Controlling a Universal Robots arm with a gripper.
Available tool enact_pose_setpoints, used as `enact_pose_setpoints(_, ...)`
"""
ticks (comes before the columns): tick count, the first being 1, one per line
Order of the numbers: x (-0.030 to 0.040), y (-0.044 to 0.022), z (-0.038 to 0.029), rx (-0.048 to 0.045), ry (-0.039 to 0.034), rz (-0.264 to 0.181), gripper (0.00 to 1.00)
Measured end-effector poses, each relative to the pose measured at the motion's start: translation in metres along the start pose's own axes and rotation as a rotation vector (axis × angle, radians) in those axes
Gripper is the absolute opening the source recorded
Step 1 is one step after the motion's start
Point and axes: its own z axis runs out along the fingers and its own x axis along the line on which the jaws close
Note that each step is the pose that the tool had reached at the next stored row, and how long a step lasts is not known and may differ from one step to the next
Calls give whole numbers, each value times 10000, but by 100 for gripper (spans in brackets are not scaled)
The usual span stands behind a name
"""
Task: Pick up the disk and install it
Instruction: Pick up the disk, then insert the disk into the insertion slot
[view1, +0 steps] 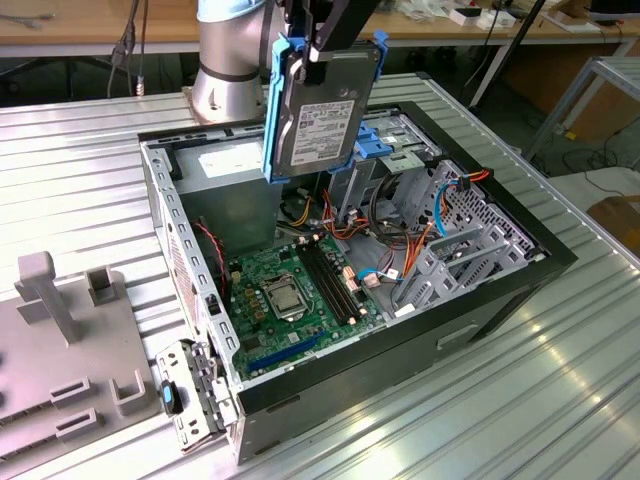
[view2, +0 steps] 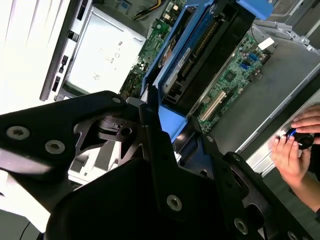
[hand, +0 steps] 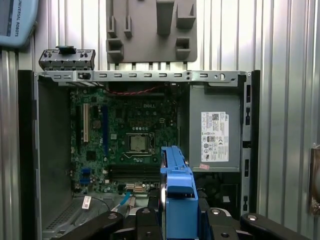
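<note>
The disk (view1: 325, 110), a dark grey drive in a bright blue frame, hangs upright above the open computer case (view1: 500, 300). My gripper (view1: 316, 52) is shut on its top edge. Below it lie the power supply (view1: 225, 165) and the green motherboard (view1: 290, 290). In the second wrist view the disk (view2: 195, 55) runs away from my gripper (view2: 170, 120) toward the case's inside. The first wrist view looks straight down along the disk's blue edge (hand: 177, 195) onto the motherboard (hand: 130, 135).
A metal drive bay (view1: 470, 230) with a blue ribbed clip (view1: 375, 140) and coloured cables fills the case's far end. A grey fixture plate (view1: 60, 340) lies at the exterior view's left. A person's hand (view2: 295, 145) rests beside the case edge.
</note>
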Motion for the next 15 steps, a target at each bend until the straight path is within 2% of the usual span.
enact_pose_setpoints(15, 0, -7, 0, 0, 0, 1, 37)
